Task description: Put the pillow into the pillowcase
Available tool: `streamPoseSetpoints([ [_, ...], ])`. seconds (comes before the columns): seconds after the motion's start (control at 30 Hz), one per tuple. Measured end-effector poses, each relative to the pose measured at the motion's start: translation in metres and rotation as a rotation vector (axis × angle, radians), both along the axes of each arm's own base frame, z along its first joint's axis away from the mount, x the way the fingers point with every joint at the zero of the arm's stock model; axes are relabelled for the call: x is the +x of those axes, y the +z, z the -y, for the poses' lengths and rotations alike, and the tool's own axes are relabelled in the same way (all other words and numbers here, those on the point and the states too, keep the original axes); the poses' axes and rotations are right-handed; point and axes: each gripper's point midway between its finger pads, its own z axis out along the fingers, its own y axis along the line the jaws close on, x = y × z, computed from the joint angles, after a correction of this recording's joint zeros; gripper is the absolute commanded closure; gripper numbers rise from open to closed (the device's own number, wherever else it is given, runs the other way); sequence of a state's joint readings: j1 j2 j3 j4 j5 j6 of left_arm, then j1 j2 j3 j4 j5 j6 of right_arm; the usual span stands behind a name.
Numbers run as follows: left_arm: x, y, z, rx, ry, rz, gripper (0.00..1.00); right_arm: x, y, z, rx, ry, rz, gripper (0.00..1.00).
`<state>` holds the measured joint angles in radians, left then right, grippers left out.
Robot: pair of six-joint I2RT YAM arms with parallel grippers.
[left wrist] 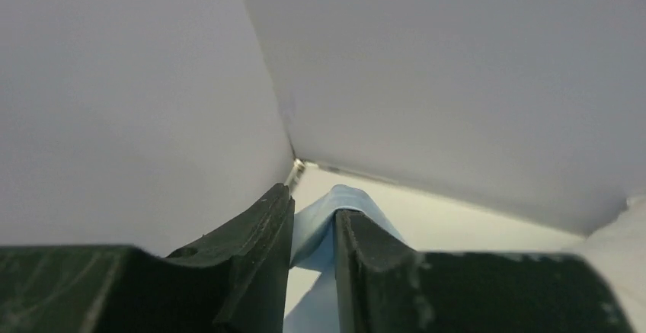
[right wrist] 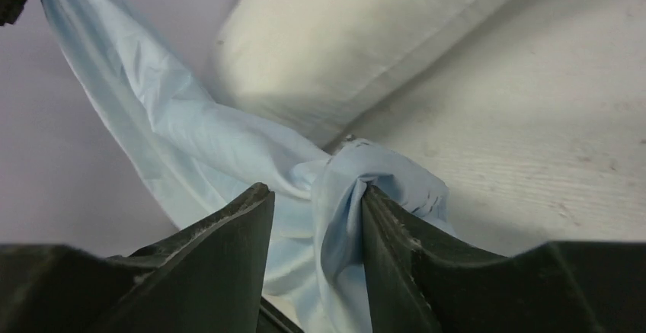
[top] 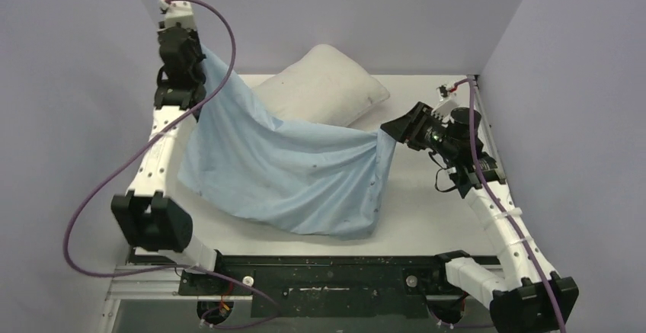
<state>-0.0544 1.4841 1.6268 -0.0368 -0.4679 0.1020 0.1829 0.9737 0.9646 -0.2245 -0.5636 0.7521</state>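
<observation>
Pinching a fold of the pillowcase between the nearly closed fingers of the left gripper, raised high at the far left. Keeping the right gripper well above the table at the right, jaws standing partly apart with a bunched corner of the blue cloth between them, pressing against one finger (not managing to tell whether clamped or only draped there). Stringing the pillowcase like a hammock from far left down to the right, long axis running left-right, belly sagging to the near side onto the table. Noting the pillow lying flat at the far middle of the table, just beyond the cloth's upper edge and overlapped by it at the near-left end, not inside. Reading its long axis as roughly left-right too, one corner pointing at the far wall. Judging the coming move as turning on exactly this: pillow sitting far of the cloth span, between both grippers, right gripper nearer to it and well above it. Not making out which edge of the case is the open mouth (too wrinkled).
</observation>
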Motion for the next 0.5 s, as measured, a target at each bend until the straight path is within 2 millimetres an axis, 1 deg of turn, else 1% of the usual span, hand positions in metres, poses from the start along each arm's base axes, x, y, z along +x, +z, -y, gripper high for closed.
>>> streamPoseSetpoints([
  [0.03, 0.023, -0.029, 0.005, 0.008, -0.026, -0.067, 0.47, 0.005, -0.018, 0.002, -0.022, -0.016, -0.057, 0.39],
  [0.07, 0.040, -0.054, 0.009, 0.014, -0.044, -0.126, 0.40, 0.009, -0.029, 0.004, -0.039, -0.030, -0.094, 0.33],
  [0.1, 0.061, -0.092, 0.015, 0.013, -0.068, -0.217, 0.35, 0.012, -0.043, 0.008, -0.069, -0.052, -0.133, 0.28],
  [0.13, 0.071, -0.117, 0.017, 0.016, -0.079, -0.277, 0.33, 0.013, -0.049, 0.011, -0.084, -0.068, -0.156, 0.23],
  [0.17, 0.080, -0.150, 0.020, 0.013, -0.089, -0.365, 0.31, 0.013, -0.055, 0.016, -0.109, -0.090, -0.170, 0.22],
  [0.23, 0.081, -0.187, 0.023, 0.010, -0.099, -0.472, 0.28, 0.014, -0.060, 0.023, -0.144, -0.124, -0.175, 0.18],
  [0.27, 0.077, -0.198, 0.025, 0.012, -0.102, -0.518, 0.26, 0.016, -0.061, 0.027, -0.161, -0.144, -0.175, 0.18],
  [0.3, 0.073, -0.202, 0.028, 0.016, -0.105, -0.546, 0.26, 0.018, -0.062, 0.031, -0.178, -0.166, -0.171, 0.18],
  [0.37, 0.066, -0.191, 0.039, 0.027, -0.116, -0.545, 0.25, 0.021, -0.063, 0.039, -0.207, -0.202, -0.169, 0.20],
  [0.43, 0.057, -0.172, 0.054, 0.041, -0.135, -0.521, 0.24, 0.025, -0.064, 0.044, -0.231, -0.228, -0.168, 0.22],
  [0.5, 0.042, -0.148, 0.077, 0.046, -0.175, -0.487, 0.24, 0.032, -0.069, 0.048, -0.251, -0.250, -0.179, 0.25],
])
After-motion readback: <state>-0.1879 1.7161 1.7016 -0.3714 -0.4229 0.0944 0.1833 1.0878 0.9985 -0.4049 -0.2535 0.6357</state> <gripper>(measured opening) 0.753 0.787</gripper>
